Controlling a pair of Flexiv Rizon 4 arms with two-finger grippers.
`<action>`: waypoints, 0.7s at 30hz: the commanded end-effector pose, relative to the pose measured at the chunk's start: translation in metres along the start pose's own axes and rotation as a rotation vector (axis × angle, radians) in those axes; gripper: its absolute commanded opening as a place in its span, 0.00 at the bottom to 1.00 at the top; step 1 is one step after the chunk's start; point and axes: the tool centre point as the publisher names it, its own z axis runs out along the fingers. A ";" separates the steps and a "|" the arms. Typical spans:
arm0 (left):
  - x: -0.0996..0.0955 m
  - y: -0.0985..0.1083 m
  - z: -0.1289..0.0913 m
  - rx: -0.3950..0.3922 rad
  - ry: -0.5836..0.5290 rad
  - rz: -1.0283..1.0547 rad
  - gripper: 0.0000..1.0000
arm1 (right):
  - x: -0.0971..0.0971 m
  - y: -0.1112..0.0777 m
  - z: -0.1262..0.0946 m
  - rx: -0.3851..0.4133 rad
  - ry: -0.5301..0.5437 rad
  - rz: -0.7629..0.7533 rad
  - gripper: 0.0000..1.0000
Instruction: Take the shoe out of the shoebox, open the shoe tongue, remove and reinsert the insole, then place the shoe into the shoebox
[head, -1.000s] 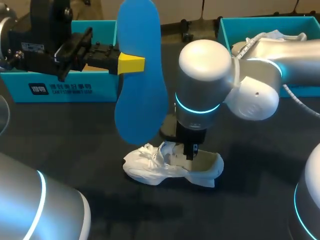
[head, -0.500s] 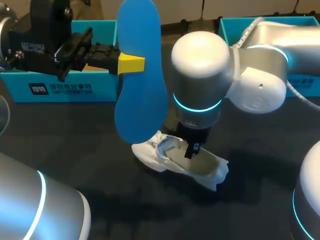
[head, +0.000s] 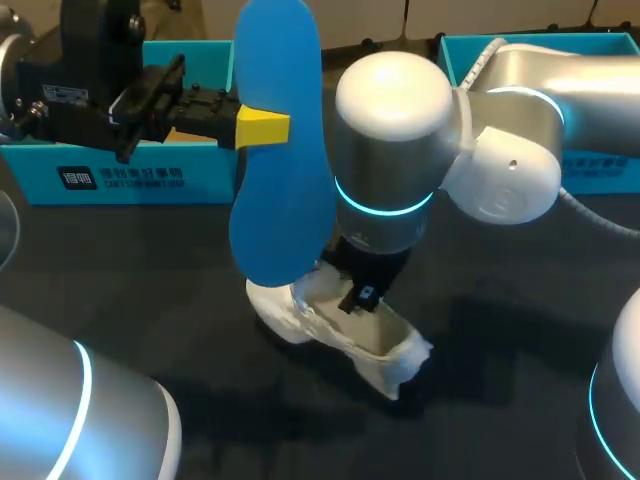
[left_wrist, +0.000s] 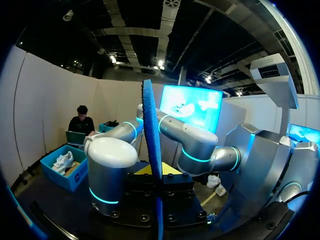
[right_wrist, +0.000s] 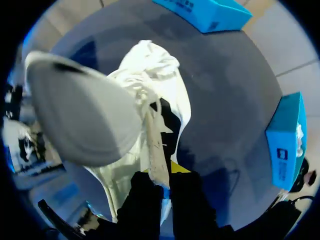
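White shoe (head: 335, 340) held above the dark table (head: 500, 400) in front of the two boxes, out of any box, toe toward the left arm's side and heel toward the robot. Its opening faces upward and the body hangs askew above the surface. The right gripper (head: 362, 295) comes down from above into the opening; in the right wrist view the shoe (right_wrist: 160, 85) extends ahead of this gripper (right_wrist: 161, 182), whose two fingers are closed on a pale strip of the shoe's upper edge, pinched from both sides. Blue insole (head: 280, 150) held upright, clear of the table, above and just behind the toe, clamped about mid-length by the left gripper (head: 265, 128); the left wrist view shows the insole (left_wrist: 152, 140) edge-on between the fingers. Teal shoebox (head: 130, 180) stands behind the left gripper. A second teal shoebox (head: 610, 170) stands behind the right arm, with something white inside it (right_wrist: 285, 150)
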 end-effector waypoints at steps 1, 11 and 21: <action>-0.001 -0.001 0.000 -0.003 0.001 0.000 0.00 | 0.002 -0.014 -0.014 -0.070 0.034 0.418 0.00; -0.001 -0.001 0.000 -0.003 0.001 0.000 0.00 | 0.018 -0.025 -0.020 -0.189 0.013 0.557 0.00; -0.001 -0.001 0.000 -0.003 0.001 0.000 0.00 | 0.020 -0.018 -0.012 -0.142 0.079 0.779 0.00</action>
